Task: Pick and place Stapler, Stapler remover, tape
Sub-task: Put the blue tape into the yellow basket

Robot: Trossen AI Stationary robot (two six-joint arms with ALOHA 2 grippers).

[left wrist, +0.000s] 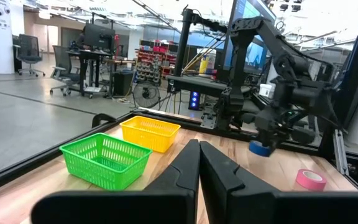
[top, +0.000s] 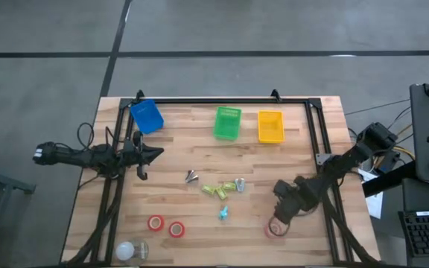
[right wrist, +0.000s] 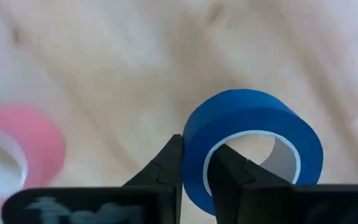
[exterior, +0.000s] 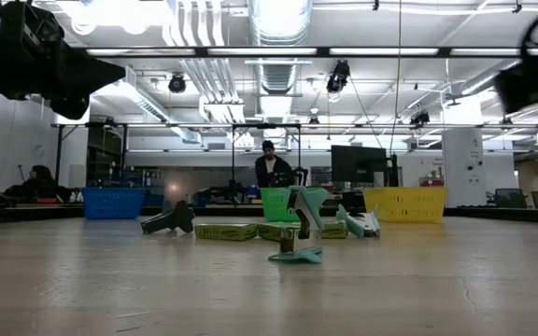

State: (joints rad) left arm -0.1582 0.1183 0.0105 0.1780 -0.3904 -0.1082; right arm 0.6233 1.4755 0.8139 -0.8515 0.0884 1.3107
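Note:
My right gripper points down near the table's front right, shut on a dark blue tape roll. The left wrist view shows the blue tape under those fingers. A red tape roll lies flat on the wood just beside it. Two more red tape rolls lie flat at the front left. Yellow-green small boxes, a teal stapler and a grey stapler remover lie mid-table. My left gripper waits shut and level at the left side. My right gripper pinches the blue roll's wall, one finger inside the hollow centre and the other finger outside. The fingers come from above, pointing down. The roll hangs tilted on edge below them, clear of the table in the left wrist view.
Blue, green and yellow baskets stand in a row along the far edge. A white roundish object lies at the front left corner. A black frame borders the table's far edge and sides.

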